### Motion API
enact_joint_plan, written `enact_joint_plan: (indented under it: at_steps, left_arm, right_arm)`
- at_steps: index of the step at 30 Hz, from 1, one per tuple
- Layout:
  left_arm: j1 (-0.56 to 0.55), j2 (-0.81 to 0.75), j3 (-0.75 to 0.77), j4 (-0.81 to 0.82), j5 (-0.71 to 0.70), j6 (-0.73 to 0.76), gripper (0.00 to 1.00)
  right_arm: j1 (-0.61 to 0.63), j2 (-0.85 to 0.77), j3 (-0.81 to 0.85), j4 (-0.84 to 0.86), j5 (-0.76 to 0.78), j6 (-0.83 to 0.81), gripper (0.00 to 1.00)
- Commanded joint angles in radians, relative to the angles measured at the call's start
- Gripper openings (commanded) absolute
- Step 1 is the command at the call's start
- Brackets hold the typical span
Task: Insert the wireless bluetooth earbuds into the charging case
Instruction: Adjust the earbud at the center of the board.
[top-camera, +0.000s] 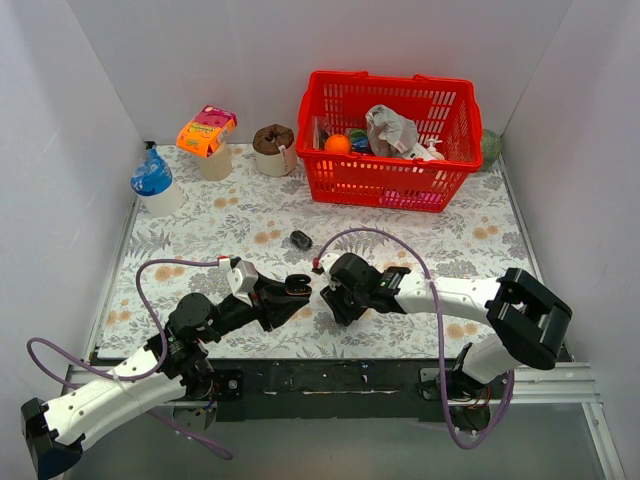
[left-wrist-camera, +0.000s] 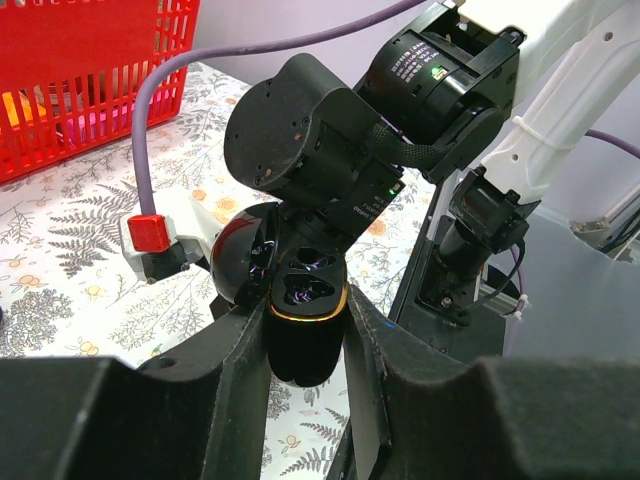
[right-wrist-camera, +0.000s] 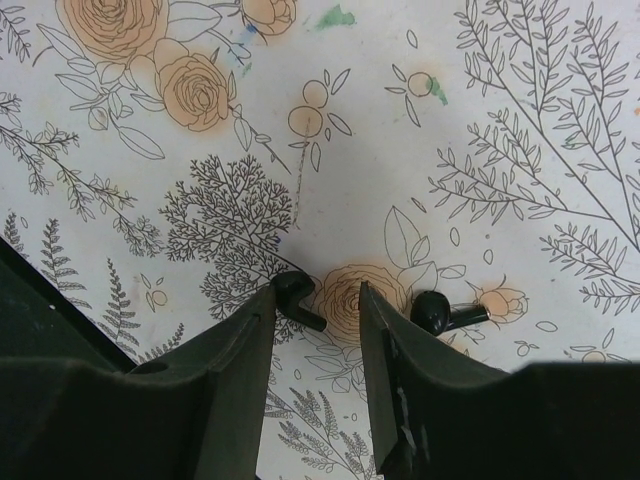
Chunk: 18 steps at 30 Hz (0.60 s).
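So the whole thing turns on the right end effector (right-wrist-camera: 318, 300) vs the 2 buds under it. Its fingers are spread and gripping nothing, pointing down at the bench (right-wrist-camera: 400, 150). In the wrist cam the near bud (right-wrist-camera: 296, 296) lies flat on the bench inside the gap, but off-centre, tucked right up against 1 finger, looks like touching. Its stem runs diagonally out toward the middle of the gap, so the long axis is skewed across the closing line, not square to it.

The 2nd bud (right-wrist-camera: 440, 312) sits just outside the other finger, stem pointing away from the gap, roughly sideways. It's not in reach of a straight pinch.

The left end effector (left-wrist-camera: 306, 330) is pressed together on the charging case (left-wrist-camera: 300, 355), holding it off the bench with the lid (left-wrist-camera: 243, 262) flipped open and the sockets facing up toward the right wrist, which is v close. From the left wrist cam the sockets look empty, though it's dark in there so can't be 100% sure.

IMO the right arm is the obvious one for the pick: the left is busy, and both buds are directly under the right. I'd nudge sideways to centre the near bud before closing, otherwise it prob gets shoved or flips. Another case (top-camera: 301, 239) lies further back on the bench, well apart.
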Motion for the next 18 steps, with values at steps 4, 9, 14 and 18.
enact_joint_plan:
  at_steps: [4,9,14,18]
  left_arm:
    - [0.001,-0.003,0.035,-0.003,-0.016,0.007,0.0]
    - [0.001,0.0,0.035,-0.003,-0.019,0.009,0.0]
    - [0.001,0.001,0.034,-0.003,-0.016,0.007,0.0]
    - [0.001,0.001,0.034,-0.003,-0.014,0.006,0.0]
  right_arm:
    - [0.005,0.028,0.046,-0.001,-0.002,-0.028,0.45]
    - [0.008,0.042,0.049,-0.003,-0.022,-0.029,0.44]
    - [0.011,0.054,0.049,-0.008,-0.023,-0.028,0.4]
    - [0.012,0.054,0.049,-0.008,-0.016,-0.012,0.35]
